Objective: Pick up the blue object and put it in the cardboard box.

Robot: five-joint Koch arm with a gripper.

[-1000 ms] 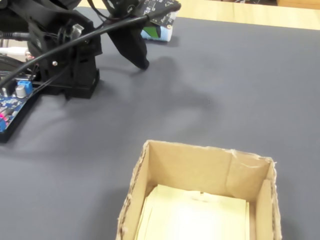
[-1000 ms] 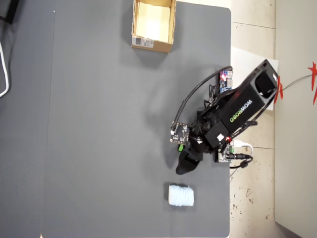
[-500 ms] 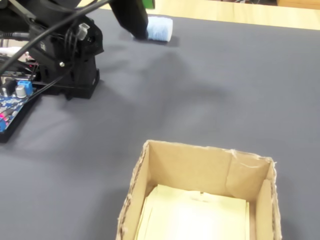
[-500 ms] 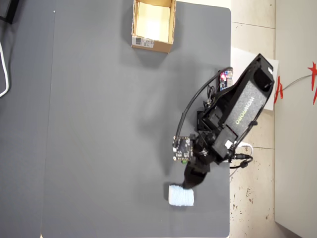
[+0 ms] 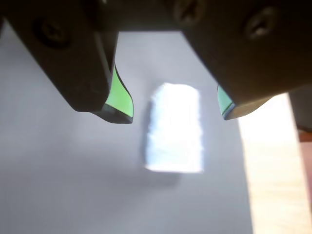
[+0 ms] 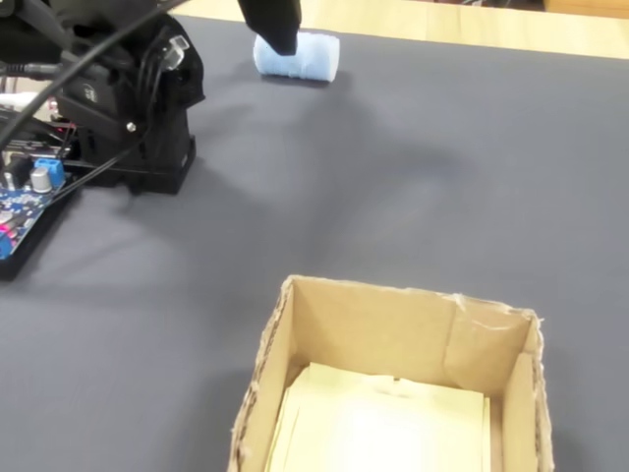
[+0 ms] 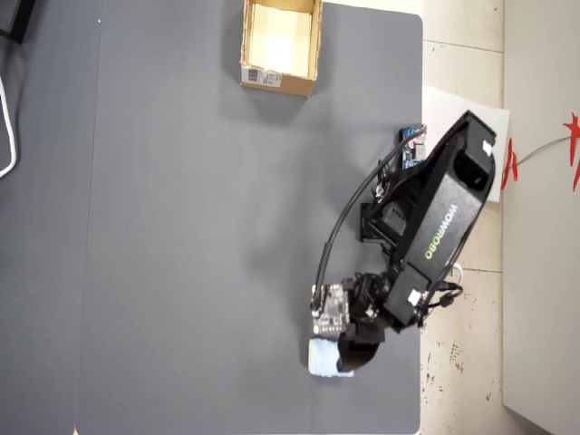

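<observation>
The gripper (image 5: 178, 117) hangs over the dark grey worktop (image 5: 58, 165) with its two jaws spread wide and nothing between them yet; in the wrist view the left jaw tip, lined in green, and the right jaw tip stand apart on either side of the blue object (image 5: 174, 129). That object, a small pale blue rounded lump with a fuzzy surface, lies flat on the worktop just below and between the jaws, touching neither. To the right of the gripper in this view the grey surface ends and a pale wooden strip (image 5: 273, 170) begins. In the fixed view the dark gripper (image 6: 275, 39) comes down over the left end of the blue object (image 6: 305, 56), with the arm's black base (image 6: 128, 108) further left. The cardboard box (image 6: 393, 324) sits open and well apart from the gripper, at the near edge of that view; in the overhead view the cardboard box (image 7: 281, 83) is at the far end of the worktop from the gripper (image 7: 349, 358). The object looks soft and very light, like sponge or rolled cloth, so it should squash under pressure rather than slip. A hold across its narrow middle, one jaw on each long side, seems best.
</observation>
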